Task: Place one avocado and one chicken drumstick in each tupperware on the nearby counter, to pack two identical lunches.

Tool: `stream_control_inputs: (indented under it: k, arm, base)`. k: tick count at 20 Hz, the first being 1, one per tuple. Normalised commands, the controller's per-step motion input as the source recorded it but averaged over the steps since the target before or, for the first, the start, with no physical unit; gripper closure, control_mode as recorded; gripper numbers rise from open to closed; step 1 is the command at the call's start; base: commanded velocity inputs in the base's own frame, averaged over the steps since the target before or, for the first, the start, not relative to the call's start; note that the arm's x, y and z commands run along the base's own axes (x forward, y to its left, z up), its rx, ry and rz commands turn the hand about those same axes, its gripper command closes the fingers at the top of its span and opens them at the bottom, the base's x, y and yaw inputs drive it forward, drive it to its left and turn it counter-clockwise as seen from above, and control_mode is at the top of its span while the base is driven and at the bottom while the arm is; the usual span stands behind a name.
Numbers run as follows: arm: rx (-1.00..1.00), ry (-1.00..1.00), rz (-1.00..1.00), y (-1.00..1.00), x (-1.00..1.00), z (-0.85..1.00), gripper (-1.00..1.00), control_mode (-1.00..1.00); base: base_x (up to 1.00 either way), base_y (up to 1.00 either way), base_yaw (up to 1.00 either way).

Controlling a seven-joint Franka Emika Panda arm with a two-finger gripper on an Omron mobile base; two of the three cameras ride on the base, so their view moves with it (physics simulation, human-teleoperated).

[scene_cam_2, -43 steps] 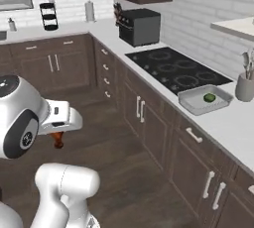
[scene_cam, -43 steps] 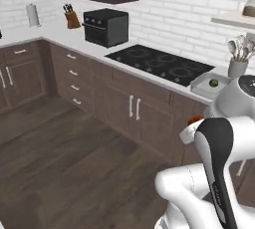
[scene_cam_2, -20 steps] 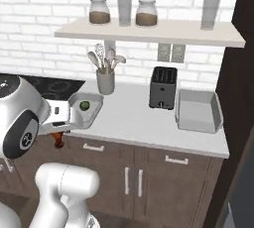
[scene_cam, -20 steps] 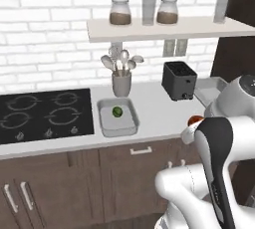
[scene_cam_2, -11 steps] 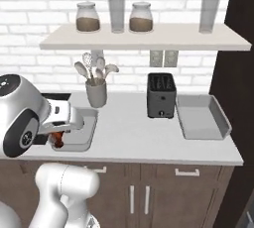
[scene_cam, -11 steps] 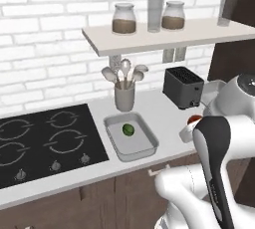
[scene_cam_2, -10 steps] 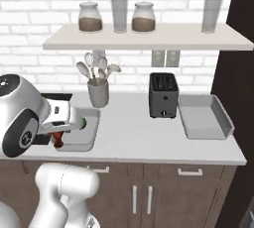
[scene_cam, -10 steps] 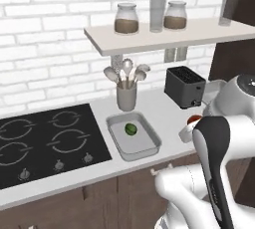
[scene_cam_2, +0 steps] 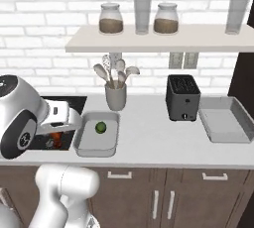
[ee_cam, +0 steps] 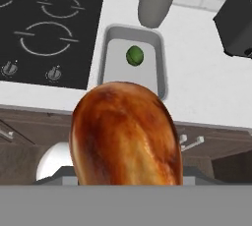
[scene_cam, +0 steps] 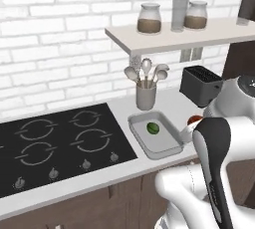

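Observation:
A glossy reddish-brown chicken drumstick (ee_cam: 125,134) looms large in the hand view, and my gripper (scene_cam_2: 57,135) is shut on it; its fingertips are hidden behind the meat. The drumstick (scene_cam_2: 55,141) hangs off the counter's front edge, left of the nearer tupperware (scene_cam_2: 94,151). That grey tupperware (ee_cam: 102,58) holds one dark green avocado (ee_cam: 134,55) and lies ahead of the drumstick. In the left base view the drumstick (scene_cam: 194,120) peeks out beside my arm, right of the tupperware (scene_cam: 164,154) and its avocado (scene_cam: 153,128). Right of the toaster, a second tupperware (scene_cam_2: 225,120) holds nothing.
A black toaster (scene_cam_2: 182,97) stands on the off-white counter (scene_cam_2: 149,147) between the two trays. A grey utensil cup (scene_cam_2: 115,95) is behind the nearer tray, and the black hob (scene_cam: 55,143) lies to its left. A wall shelf (scene_cam_2: 158,38) with jars hangs above.
The base has turned right to face the counter, so the whole scene shifted and the trays came nearer. The drumstick has stayed in my gripper throughout.

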Motion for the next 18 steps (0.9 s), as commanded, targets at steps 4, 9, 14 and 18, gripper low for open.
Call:
stream_control_inputs:
  k: [4,9,14,18]
  arm:
    - [0.0,0.0,0.0,0.0,0.0,0.0,1.0,1.0]
    - [0.0,0.0,0.0,0.0,0.0,0.0,1.0,1.0]
    - [0.0,0.0,0.0,0.0,0.08,-0.04,1.0,-1.0]
    - [0.0,0.01,0.0,0.0,0.67,-0.44,1.0,-1.0]
  base:
    - [0.49,0.45,0.0]
    - [0.57,0.38,0.0]
    - [0.27,0.0,0.0]
    - [0.0,0.0,0.0]
